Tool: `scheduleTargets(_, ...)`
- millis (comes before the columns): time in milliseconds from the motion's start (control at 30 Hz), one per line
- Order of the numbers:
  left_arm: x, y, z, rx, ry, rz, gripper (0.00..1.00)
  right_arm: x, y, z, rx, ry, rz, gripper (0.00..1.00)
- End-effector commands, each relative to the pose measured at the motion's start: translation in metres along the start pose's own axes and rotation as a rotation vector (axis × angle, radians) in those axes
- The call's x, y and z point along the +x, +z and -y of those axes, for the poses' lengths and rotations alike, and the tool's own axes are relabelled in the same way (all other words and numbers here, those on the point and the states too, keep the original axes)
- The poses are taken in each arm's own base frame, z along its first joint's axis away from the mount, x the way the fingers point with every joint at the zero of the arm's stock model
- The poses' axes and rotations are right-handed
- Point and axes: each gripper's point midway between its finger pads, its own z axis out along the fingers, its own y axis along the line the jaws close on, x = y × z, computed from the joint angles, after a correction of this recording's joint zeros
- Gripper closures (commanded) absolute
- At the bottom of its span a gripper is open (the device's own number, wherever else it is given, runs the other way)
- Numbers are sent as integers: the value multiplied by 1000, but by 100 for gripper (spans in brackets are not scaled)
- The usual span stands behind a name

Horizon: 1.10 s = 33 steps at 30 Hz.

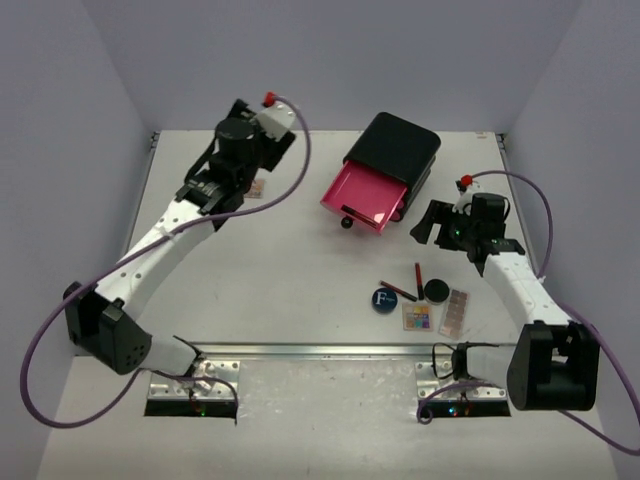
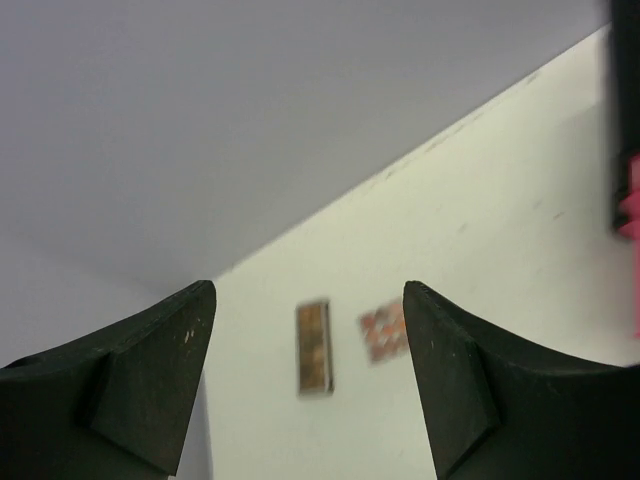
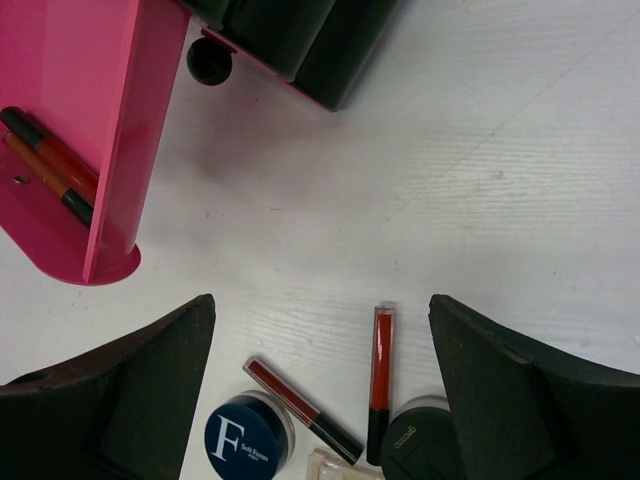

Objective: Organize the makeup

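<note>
Near the front right lie a round blue compact with a white "F" (image 1: 385,299), a small black compact (image 1: 436,290), two red-black pencils (image 1: 417,277) and two flat palettes (image 1: 417,317). My right gripper (image 1: 430,222) is open and empty, above the table between the pink drawer and this cluster. In the right wrist view (image 3: 320,300) the blue compact (image 3: 248,440), both pencils (image 3: 379,380) and the black compact (image 3: 420,445) lie below its fingers. My left gripper (image 1: 212,190) is open and empty high above the back of the table, left of centre; ahead of it (image 2: 308,300) lie a brown palette (image 2: 314,347) and a reddish palette (image 2: 383,334).
A black box (image 1: 392,148) stands at the back centre with one pink drawer (image 1: 362,195) pulled out. The drawer (image 3: 80,120) holds two red-black pencils (image 3: 50,165). Grey walls close the table at the back and both sides.
</note>
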Motion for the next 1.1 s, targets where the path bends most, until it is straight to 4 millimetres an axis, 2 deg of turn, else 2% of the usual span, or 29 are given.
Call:
scheduleTargets(0, 97, -25, -24, -47, -193, -176, 27, 3, 7, -16, -37, -60, 5, 13)
scheduleTargets(33, 109, -32, -37, -77, -218, -185, 26, 9, 10, -20, -45, -72, -10, 13)
scheduleTargets(100, 137, -43, -38, -81, -260, -210, 26, 17, 14, -24, -55, -85, -32, 13)
scheduleTargets(133, 152, -46, -48, -104, -277, -227, 26, 22, 17, -25, -66, -82, -47, 13)
scheduleTargets(167, 172, -51, -47, -115, -287, -256, 26, 27, 20, -25, -72, -65, -56, 13)
scheduleTargets(267, 199, -60, -59, -176, -311, -274, 26, 41, 25, -22, -74, -44, -77, 13)
scheduleTargets(367, 227, -65, -52, -191, -326, -307, 26, 52, 29, -16, -55, -28, -108, 13)
scheduleTargets(533, 237, -60, -43, -183, -344, -277, 24, 61, 34, -8, -9, -35, -167, 13)
scheduleTargets(733, 259, -57, -27, -162, -361, -303, 23, 65, 37, 4, 70, -69, -186, 16)
scheduleTargets(833, 260, -56, -23, -144, -363, -303, 22, 69, 38, 4, 71, -66, -192, 17)
scheduleTargets(1000, 250, -56, -26, -138, -375, -278, 22, 74, 40, 11, 100, -65, -212, 18)
scheduleTargets(1067, 247, -58, -28, -141, -376, -267, 22, 75, 42, 12, 103, -63, -220, 23)
